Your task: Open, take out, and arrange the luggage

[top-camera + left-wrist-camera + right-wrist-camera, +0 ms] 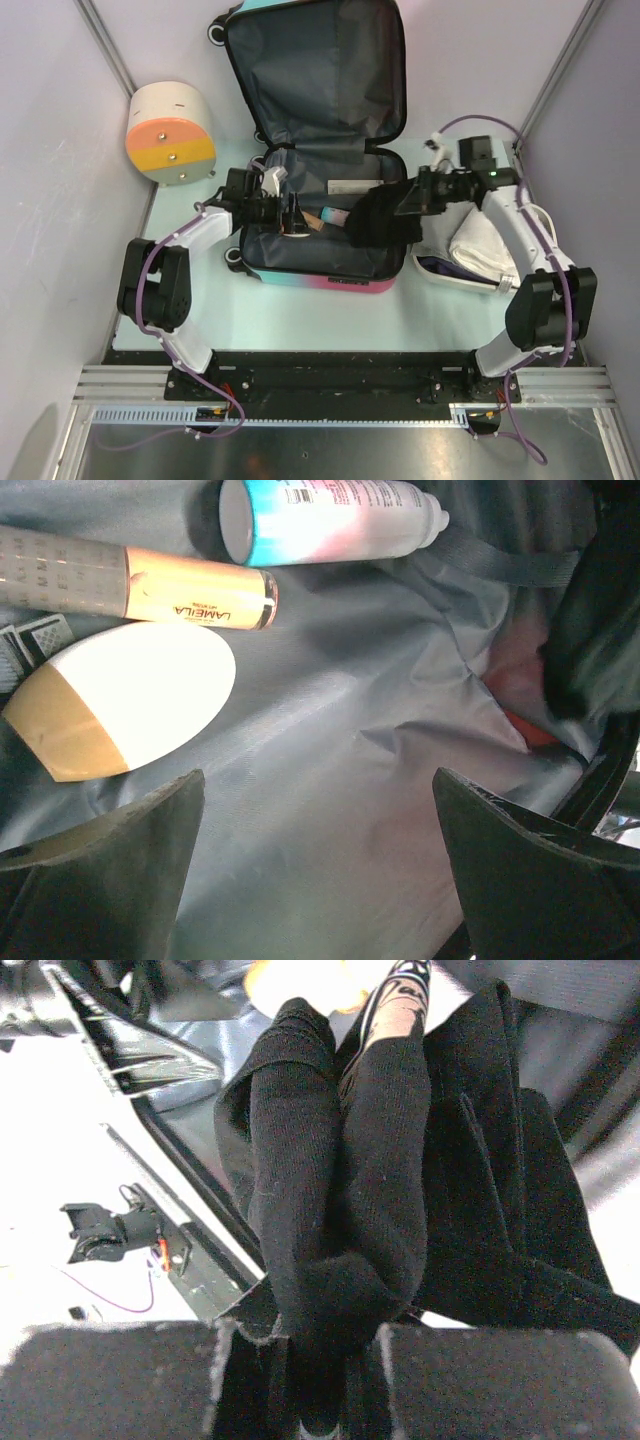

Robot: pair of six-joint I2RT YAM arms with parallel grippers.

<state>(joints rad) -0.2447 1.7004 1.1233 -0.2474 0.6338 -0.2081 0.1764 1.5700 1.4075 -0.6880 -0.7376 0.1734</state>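
The taking-out step is under way: the luggage point(310, 80) is lying open, with a white basin point(432, 276) just beside its right wall. The right gripper point(300, 1360) is clamping a bunched black garment point(380, 1160) over that wall, and the next move is probably carrying it across to the basin. The left gripper point(315, 780) is hanging fully spread inside the luggage, gripping nothing, near the cosmetics bottles point(190, 590)

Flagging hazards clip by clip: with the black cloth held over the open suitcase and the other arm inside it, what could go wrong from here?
1. The right gripper pinches only a bunched fold of the black cloth, which could slip free or drag on the rim of the luggage.
2. The arms sit close together, so the open left gripper might catch the hanging cloth.
3. The spray bottle lies loose on its side and could roll if nudged.
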